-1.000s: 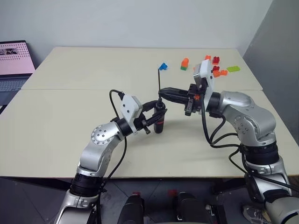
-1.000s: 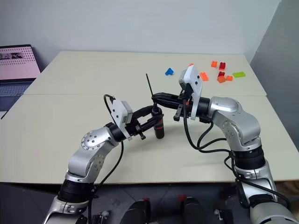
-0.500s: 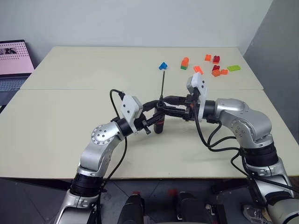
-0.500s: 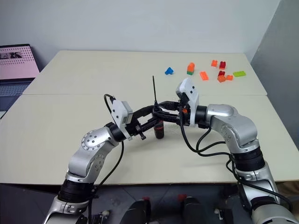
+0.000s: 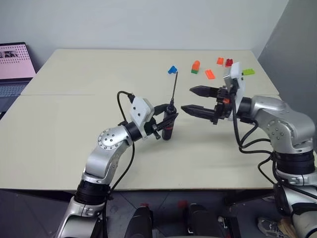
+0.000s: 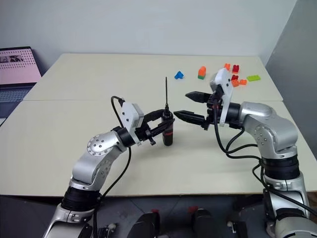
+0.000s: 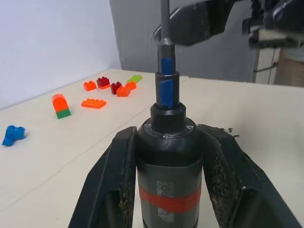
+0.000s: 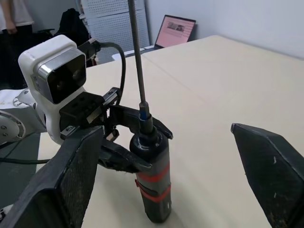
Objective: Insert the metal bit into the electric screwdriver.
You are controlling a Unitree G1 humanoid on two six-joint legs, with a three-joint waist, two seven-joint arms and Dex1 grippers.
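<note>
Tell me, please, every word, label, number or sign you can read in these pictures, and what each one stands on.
No text can be read.
The electric screwdriver: a small grey printed patch on its red band, too blurred to read.
The laptop screen: a pink page with a dark strip and fine rows, too small to read.
The toy bricks and the table: no markings to be seen.

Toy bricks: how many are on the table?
9: a blue brick, an orange-green brick, a flat orange brick, and a cluster of six farther right; more may be hidden.
</note>
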